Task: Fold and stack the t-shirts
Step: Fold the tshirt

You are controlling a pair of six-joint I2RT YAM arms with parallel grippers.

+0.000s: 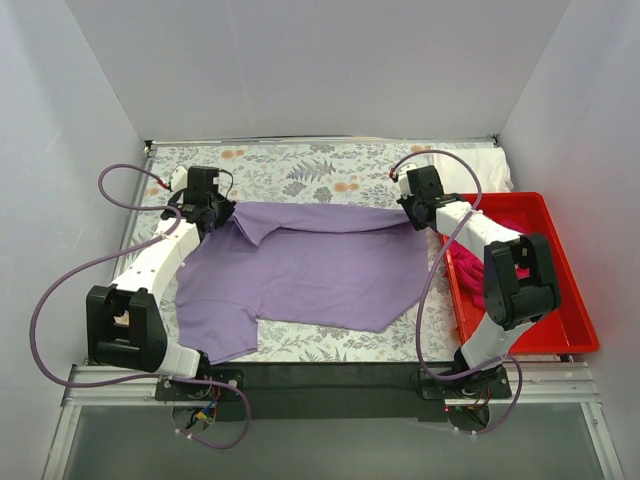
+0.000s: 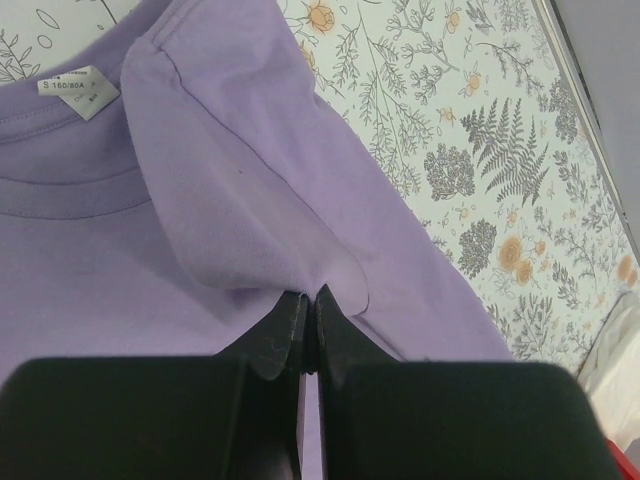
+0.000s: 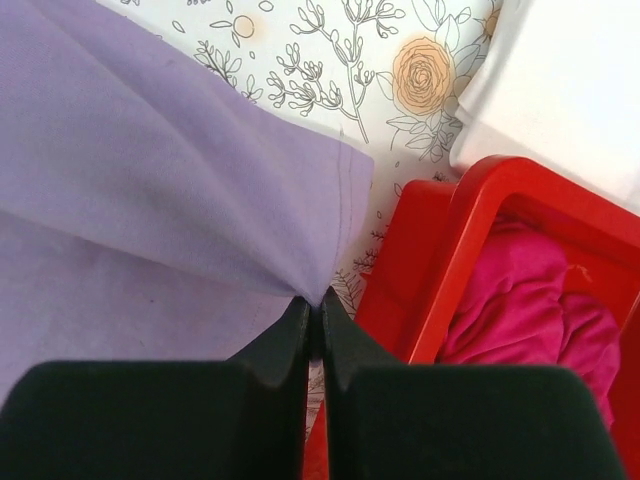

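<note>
The lavender t-shirt (image 1: 310,265) was soft, matt cloth, a fine smooth knit with stitched hems. The magenta t-shirt (image 3: 520,300) looked like the same dull fabric, only crumpled, and the white t-shirt (image 3: 560,90) was plain matt cloth too. The red bin (image 1: 575,320) was hard, glossy plastic that caught the light along its rim. The tablecloth (image 2: 480,150) was flat printed cloth with no sheen. The left gripper (image 2: 310,296) and right gripper (image 3: 313,300) looked like matt black, faintly grainy plastic.
</note>
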